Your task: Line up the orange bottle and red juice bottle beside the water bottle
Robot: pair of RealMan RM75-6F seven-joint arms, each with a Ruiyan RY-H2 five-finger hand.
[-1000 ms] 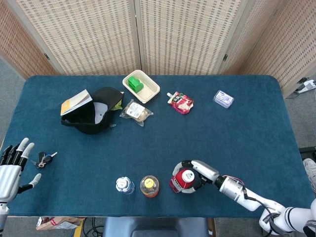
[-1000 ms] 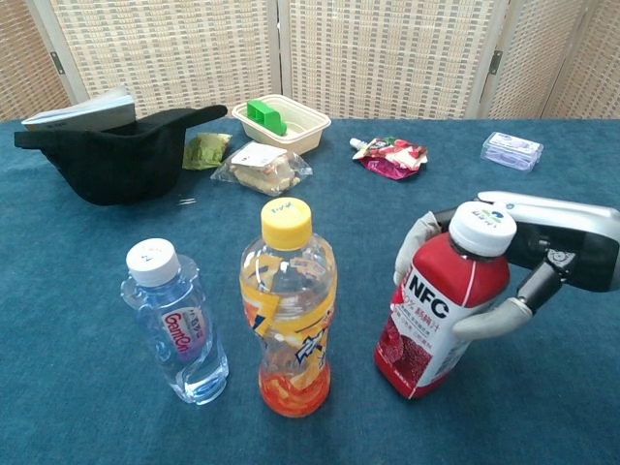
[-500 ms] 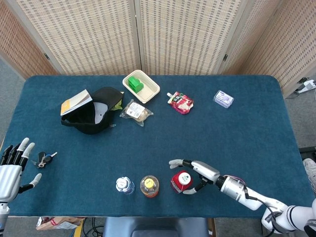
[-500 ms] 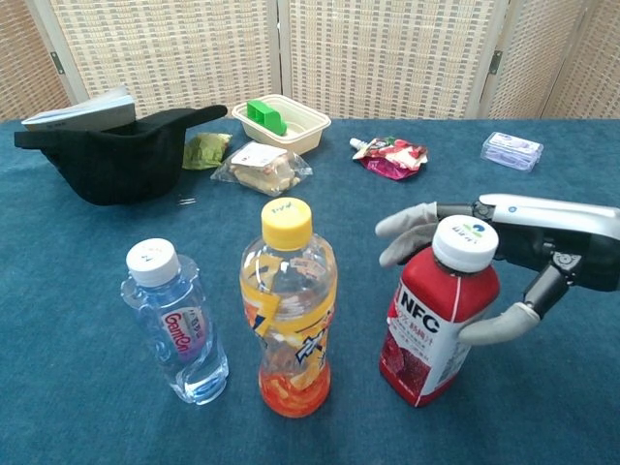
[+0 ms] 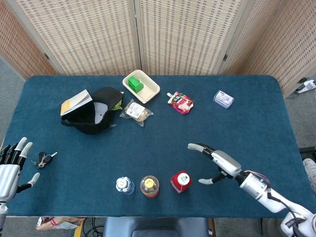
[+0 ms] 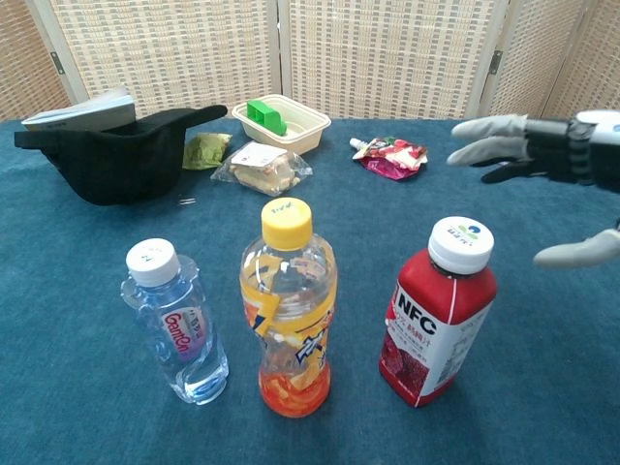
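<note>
red juice bottle (image 6: 436,310) now stands free on the blue worktop (image 5: 247,123), upright, at 3 o'clock of the orange bottle (image 6: 288,308), which has the water bottle (image 6: 176,322) at its 9 o'clock. a second ago the right hand (image 5: 217,163) was wrapped round the red bottle; half a second ago its fingers were loosening; now it has drawn off toward 2 o'clock, well apart from the cap, fingers (image 6: 489,131) spread wide and holding nothing. the left hand (image 5: 11,165) waits at the worktop's 8 o'clock edge, fingers apart and empty, next to a key bunch (image 5: 43,159). judging from the row, all three bottles are lined up along the near edge, so the task looks done, with only the withdrawal left.
</note>
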